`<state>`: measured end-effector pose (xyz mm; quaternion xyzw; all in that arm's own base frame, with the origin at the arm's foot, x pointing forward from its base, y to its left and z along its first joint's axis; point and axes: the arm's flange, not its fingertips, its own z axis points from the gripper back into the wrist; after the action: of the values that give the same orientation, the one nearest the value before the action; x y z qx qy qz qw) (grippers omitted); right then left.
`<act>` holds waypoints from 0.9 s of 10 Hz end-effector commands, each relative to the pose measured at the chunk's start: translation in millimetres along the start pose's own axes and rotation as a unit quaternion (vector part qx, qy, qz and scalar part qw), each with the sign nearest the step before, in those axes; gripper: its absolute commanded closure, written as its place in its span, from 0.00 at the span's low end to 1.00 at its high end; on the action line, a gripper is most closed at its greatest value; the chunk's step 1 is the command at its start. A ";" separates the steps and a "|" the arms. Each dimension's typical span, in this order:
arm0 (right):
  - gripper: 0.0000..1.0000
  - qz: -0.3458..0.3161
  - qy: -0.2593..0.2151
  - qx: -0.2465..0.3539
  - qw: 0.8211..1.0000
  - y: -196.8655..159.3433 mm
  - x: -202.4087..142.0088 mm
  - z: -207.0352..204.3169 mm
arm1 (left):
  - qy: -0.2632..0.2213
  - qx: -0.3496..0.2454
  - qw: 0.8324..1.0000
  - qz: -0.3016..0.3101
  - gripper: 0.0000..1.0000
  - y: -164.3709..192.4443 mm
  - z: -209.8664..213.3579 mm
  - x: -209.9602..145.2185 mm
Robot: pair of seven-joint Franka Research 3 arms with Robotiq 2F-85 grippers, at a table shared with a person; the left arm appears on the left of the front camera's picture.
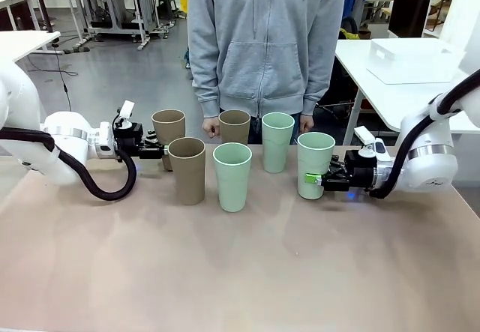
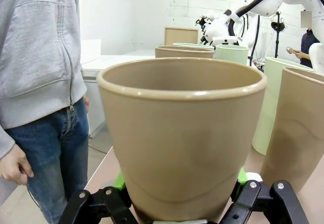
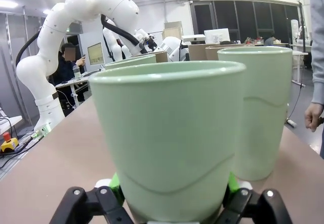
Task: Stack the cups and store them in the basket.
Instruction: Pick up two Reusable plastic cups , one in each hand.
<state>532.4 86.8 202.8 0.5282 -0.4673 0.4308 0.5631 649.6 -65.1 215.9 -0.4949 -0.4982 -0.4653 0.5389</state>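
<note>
Six cups stand in a loose row across the table's far half. My left gripper (image 1: 162, 152) is shut on the lower part of the back-left brown cup (image 1: 169, 124), which looms large in the left wrist view (image 2: 182, 123), green pads (image 2: 120, 179) against its sides. My right gripper (image 1: 318, 180) is shut on the rightmost green cup (image 1: 315, 160), also seen between its pads (image 3: 167, 133). A second brown cup (image 1: 186, 171) stands just in front of the left gripper. Another brown cup (image 1: 235, 126) and two green cups (image 1: 232, 176) (image 1: 277, 142) stand free. The white basket (image 1: 412, 61) sits on a side table at the back right.
A person in a grey hoodie (image 1: 266, 40) stands at the table's far edge, hands (image 1: 212, 128) hanging just behind the cups. The near half of the tan table (image 1: 240, 272) is bare. The farther back free green cup (image 3: 263, 107) is close beside the right gripper's cup.
</note>
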 end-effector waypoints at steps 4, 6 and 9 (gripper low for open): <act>0.60 -0.002 -0.001 0.001 1.000 0.1 -0.3 -0.2 | -0.001 0.000 1.000 0.003 0.67 0.0 0.6 -0.2; 0.60 -0.002 -0.001 0.001 1.000 0.1 -0.3 -0.2 | -0.001 0.000 1.000 0.003 0.67 0.0 0.6 -0.2; 0.16 -0.005 -0.004 0.004 1.000 0.7 -1.4 0.7 | -0.004 0.000 1.000 0.009 0.16 -0.1 1.5 -0.7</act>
<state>531.4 86.1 201.5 0.5347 -0.4648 0.4277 0.5614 649.3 -63.6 215.2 -0.5012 -0.4960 -0.4579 0.5414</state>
